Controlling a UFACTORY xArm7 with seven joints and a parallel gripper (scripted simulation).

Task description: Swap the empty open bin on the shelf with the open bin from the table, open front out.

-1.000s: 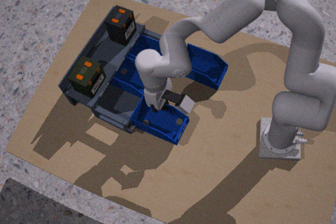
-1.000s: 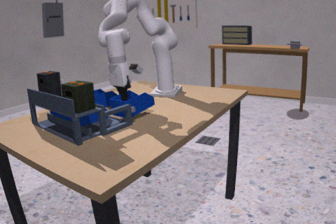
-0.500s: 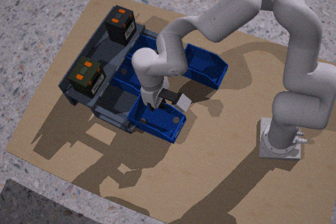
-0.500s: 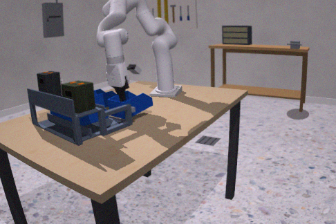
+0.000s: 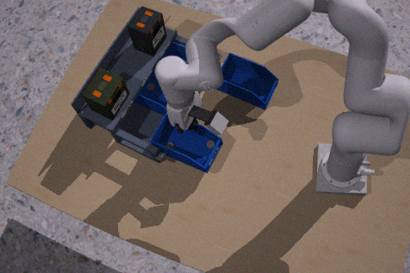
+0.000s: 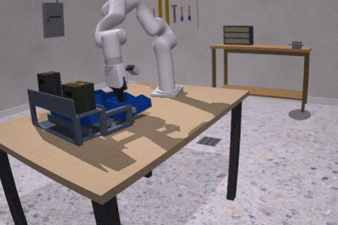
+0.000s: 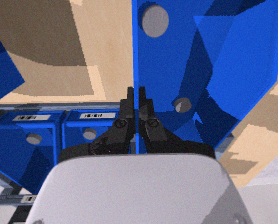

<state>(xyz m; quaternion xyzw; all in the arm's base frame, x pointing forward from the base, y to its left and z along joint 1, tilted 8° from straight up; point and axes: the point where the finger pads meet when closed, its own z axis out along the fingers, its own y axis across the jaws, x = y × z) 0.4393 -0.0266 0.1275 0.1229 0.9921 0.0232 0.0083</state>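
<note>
My gripper is shut on the thin side wall of a blue open bin. The bin holds grey round parts and sits at the front of the grey shelf, before an empty dark place. In the wrist view the fingers pinch the wall's top edge, with the bin's inside to the right. A second blue open bin, with no parts showing in it, stands on the table top to the right of the shelf. I cannot tell whether the held bin touches the table.
Two more blue bins with labels sit in the shelf beside the empty place. A black box and a green box stand on the shelf's top board. The arm's base is at the table's right.
</note>
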